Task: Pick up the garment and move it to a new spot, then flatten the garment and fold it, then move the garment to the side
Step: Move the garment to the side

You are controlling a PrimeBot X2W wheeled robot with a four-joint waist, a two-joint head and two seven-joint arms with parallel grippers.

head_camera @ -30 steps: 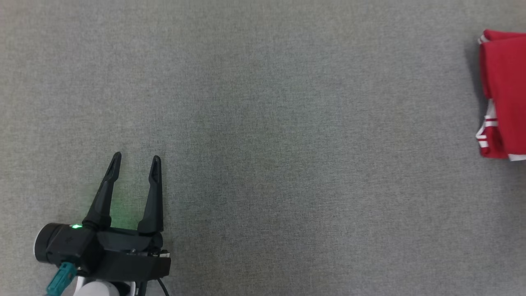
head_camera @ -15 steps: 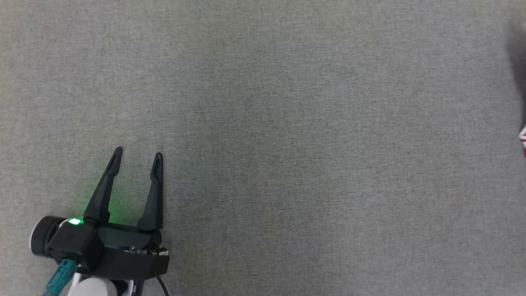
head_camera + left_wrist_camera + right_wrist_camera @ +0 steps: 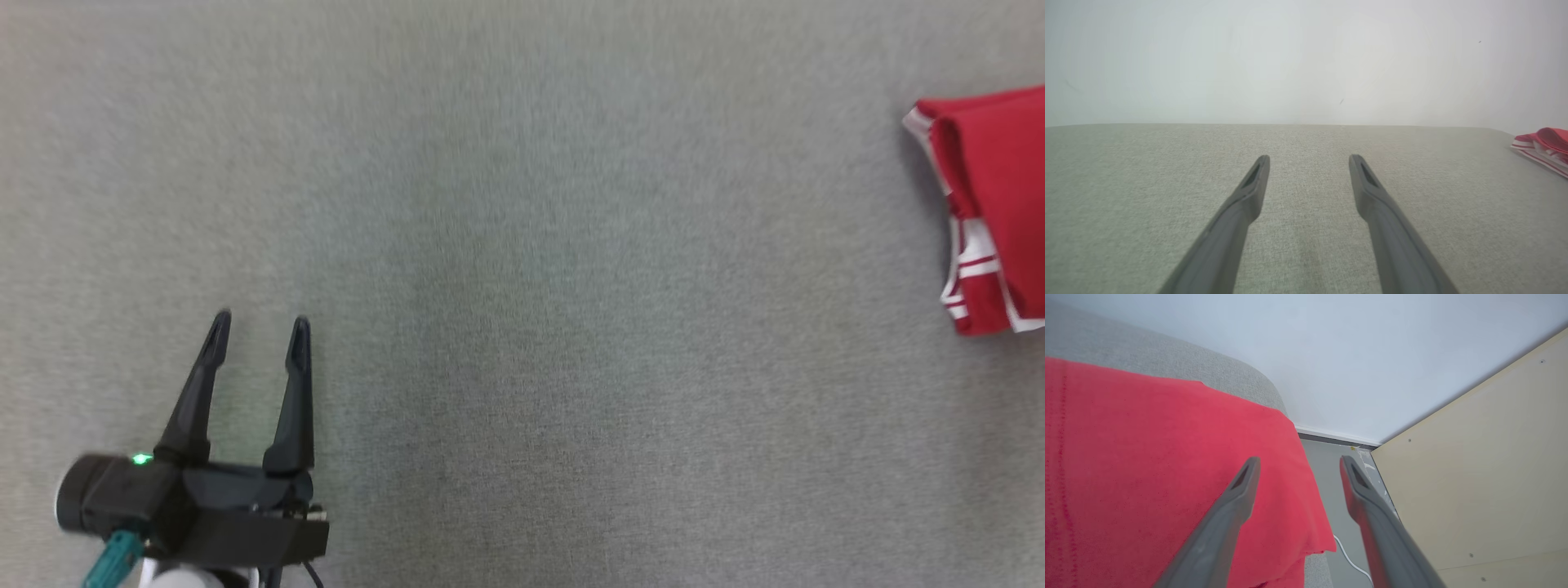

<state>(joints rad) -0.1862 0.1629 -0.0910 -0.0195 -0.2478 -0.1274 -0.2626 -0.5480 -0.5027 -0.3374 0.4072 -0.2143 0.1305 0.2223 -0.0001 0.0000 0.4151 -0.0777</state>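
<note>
**Left.** Left gripper [image 3: 261, 320] hovers low over the grey fabric surface [image 3: 571, 286] at the lower left of the head view. Its fingers are apart with nothing between them, and the left wrist view [image 3: 1309, 157] shows the same, with bare fabric under the tips. It has risen a little since a second ago and is still moving, so I take it not to be idle.

**Middle.** Nothing but bare surface, with slight blur in the head view. The whole picture has slid since half a second ago, left gripper included. But the garment has shifted far more than that gripper, so it has itself moved.

**Right.** Garment [image 3: 996, 204] is red with white trim. It lies folded at the far right edge of the head view, cut off by the frame and well apart from the left gripper. Half a second ago only a sliver of it showed.

In the right wrist view the right gripper [image 3: 1299, 459] hangs just above the garment [image 3: 1147, 457]. Its fingers stand apart and grip nothing, one over the cloth and one over the floor [image 3: 1331, 477] beyond the edge. They have only just parted, so I read this as the release.

**Meaning.** The fold looks done and the garment is now set at the side, so the task is at or near its end. One cloth corner reaches the surface's edge, and I cannot tell whether it overhangs. A cable [image 3: 1349, 559] lies on the floor below.
</note>
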